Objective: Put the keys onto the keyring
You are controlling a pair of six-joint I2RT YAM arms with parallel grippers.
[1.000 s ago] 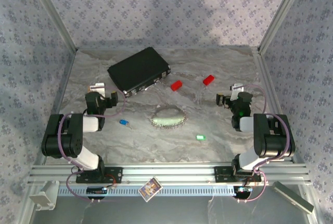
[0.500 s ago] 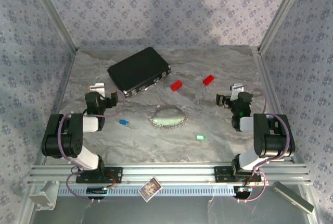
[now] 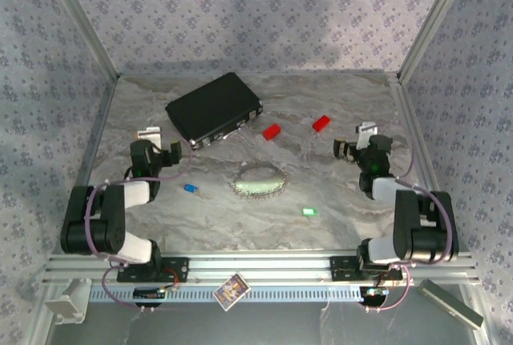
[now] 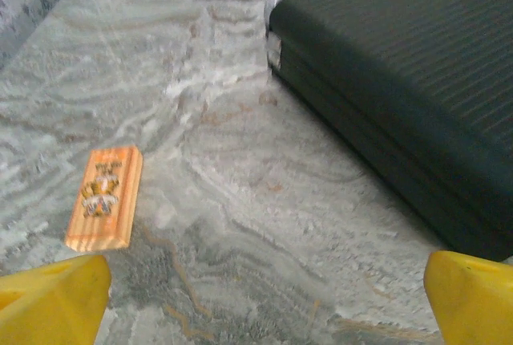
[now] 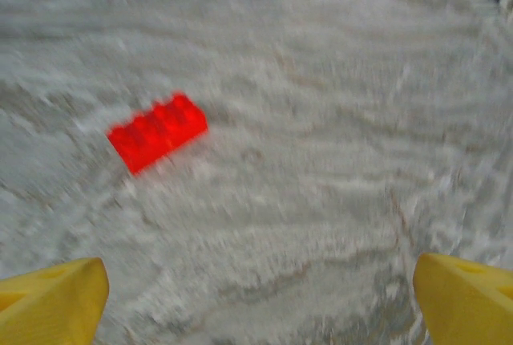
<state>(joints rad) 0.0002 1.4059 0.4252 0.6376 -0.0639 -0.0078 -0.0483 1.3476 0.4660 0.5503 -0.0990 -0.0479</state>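
From my seat, the green key lies nearer than the keyring and to its right, and the blue key lies to its left. The left gripper and right gripper flank the keyring, jaws spread and empty. Beyond the keyring sits a black case.

The table is grey-marbled, the case ribbed black, one key blue, the other key green, the keyring apparently silvery.

light: bright, diffuse, even | shadows: soft, thin rim just beside black case | left wrist: slightly soft | right wrist: strongly blurred, red brick smeared
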